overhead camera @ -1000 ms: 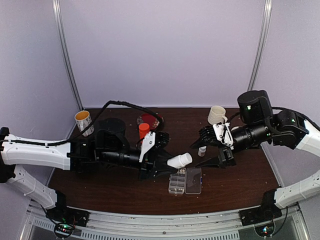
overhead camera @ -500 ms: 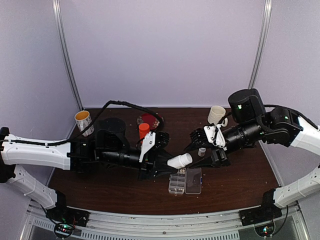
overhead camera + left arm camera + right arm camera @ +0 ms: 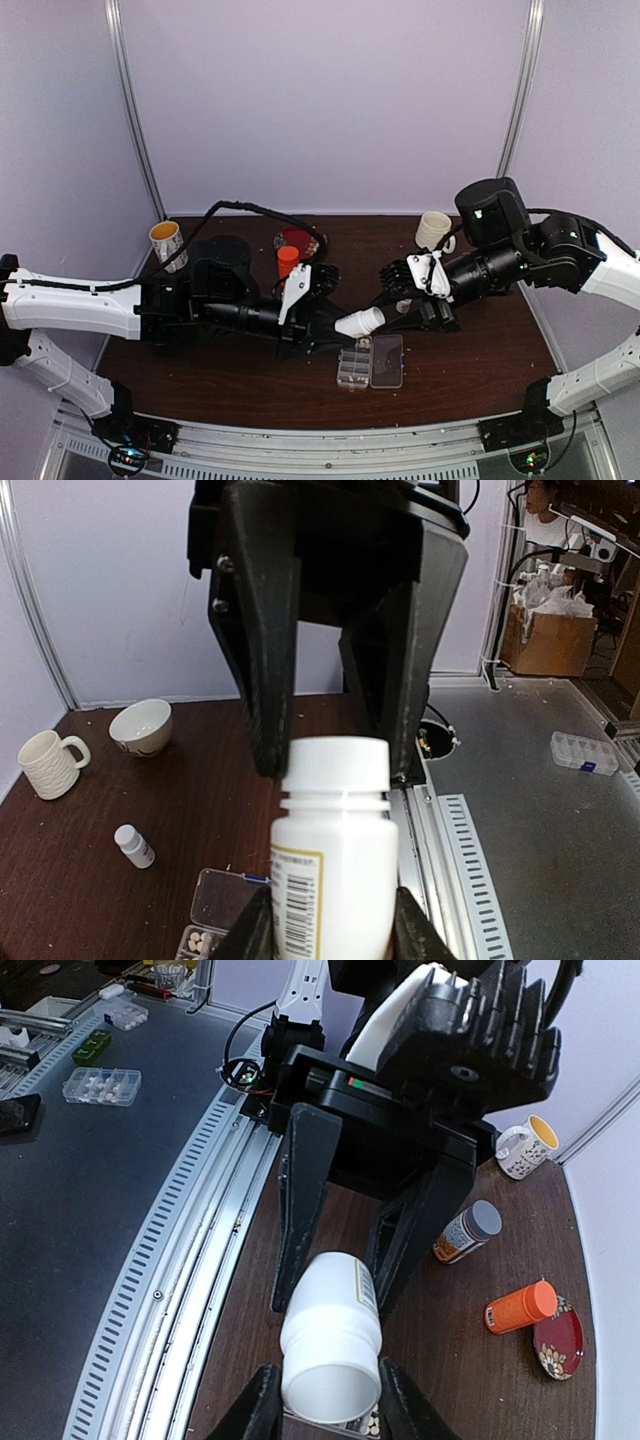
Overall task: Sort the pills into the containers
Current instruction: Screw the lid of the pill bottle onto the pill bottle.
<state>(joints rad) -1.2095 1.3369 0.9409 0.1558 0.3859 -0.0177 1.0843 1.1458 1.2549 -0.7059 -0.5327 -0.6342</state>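
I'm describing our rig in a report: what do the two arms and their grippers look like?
Both arms have white shells near the bases and black cylindrical housings toward the wrists. A black cable loops over the left arm; small green lights glow on the right arm. The left gripper and right gripper each have black tapering fingers and a white side plate.

Dark brown wood tabletop [image 3: 200,385], pale lilac walls [image 3: 320,100] on 3 sides w/ metal posts [image 3: 135,110] at back corners. Slotted alu rail [image 3: 330,455] along near edge; grey floor [image 3: 540,820] beyond, w/ cardboard box [image 3: 545,645].
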